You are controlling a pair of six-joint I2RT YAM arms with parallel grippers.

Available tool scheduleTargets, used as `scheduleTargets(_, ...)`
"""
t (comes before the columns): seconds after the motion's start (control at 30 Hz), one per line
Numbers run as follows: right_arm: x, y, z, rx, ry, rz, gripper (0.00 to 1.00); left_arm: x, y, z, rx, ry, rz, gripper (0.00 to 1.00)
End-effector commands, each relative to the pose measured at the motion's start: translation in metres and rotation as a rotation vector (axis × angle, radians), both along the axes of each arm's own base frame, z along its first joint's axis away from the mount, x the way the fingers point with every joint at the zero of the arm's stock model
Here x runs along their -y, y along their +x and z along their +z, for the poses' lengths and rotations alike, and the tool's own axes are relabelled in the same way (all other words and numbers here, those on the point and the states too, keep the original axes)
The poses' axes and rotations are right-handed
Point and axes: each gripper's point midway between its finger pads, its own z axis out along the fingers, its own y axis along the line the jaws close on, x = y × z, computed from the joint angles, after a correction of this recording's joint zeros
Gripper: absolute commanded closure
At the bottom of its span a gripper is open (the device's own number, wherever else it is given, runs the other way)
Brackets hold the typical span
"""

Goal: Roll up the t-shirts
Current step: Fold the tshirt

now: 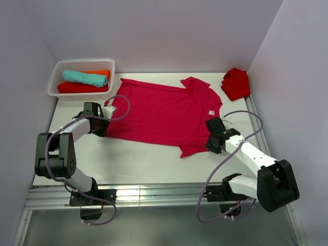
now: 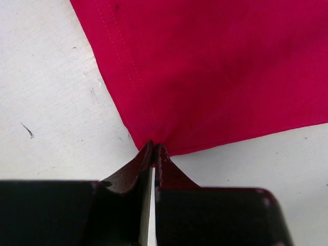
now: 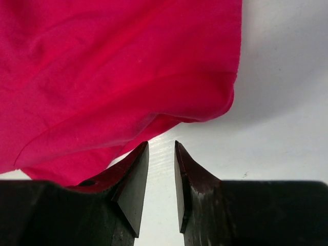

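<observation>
left fingers point(image 2: 134, 169) pinched on crimson t-shirt point(image 1: 164, 110) hem corner | right fingers point(image 3: 132, 179) slightly apart, cloth edge just ahead, ungripped

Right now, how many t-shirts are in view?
5: crimson t-shirt spread flat mid-table; scarlet t-shirt crumpled at the far right corner; teal roll, orange roll and red roll in the basket far left. Others may be hidden underneath.

a white, lightly scuffed table point(image 1: 148, 161) between pale lilac walls point(image 1: 169, 31), aluminium rail point(image 1: 154, 193) along its near edge
</observation>
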Motion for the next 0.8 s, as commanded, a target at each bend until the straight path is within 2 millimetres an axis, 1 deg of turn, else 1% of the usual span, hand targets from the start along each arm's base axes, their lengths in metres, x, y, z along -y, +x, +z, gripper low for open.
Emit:
scheduleTargets(0.0,-0.004,0.011,0.001,0.026,0.008,-0.019,0.65,-0.003,0.010,0.009,0.028,0.007,-0.016,0.91)
scheduleTargets(0.17,-0.007,0.009,-0.009,-0.006,0.006,-0.014,0.64,-0.003,0.010,0.009,0.026,0.009,-0.020,0.91)
scheduleTargets(0.4,-0.009,0.011,-0.016,-0.030,-0.013,-0.021,0.54,-0.003,0.011,0.009,0.026,0.009,-0.024,0.90)
scheduleTargets(0.63,-0.007,0.015,-0.022,-0.051,-0.055,-0.030,0.53,-0.003,0.011,0.007,0.025,0.013,-0.025,0.90)
scheduleTargets(0.73,-0.007,0.014,-0.024,-0.057,-0.067,-0.036,0.58,-0.003,0.010,0.007,0.022,0.012,-0.027,0.91)
scheduleTargets(0.77,-0.006,0.015,-0.025,-0.057,-0.073,-0.038,0.67,-0.003,0.010,0.007,0.022,0.013,-0.028,0.90)
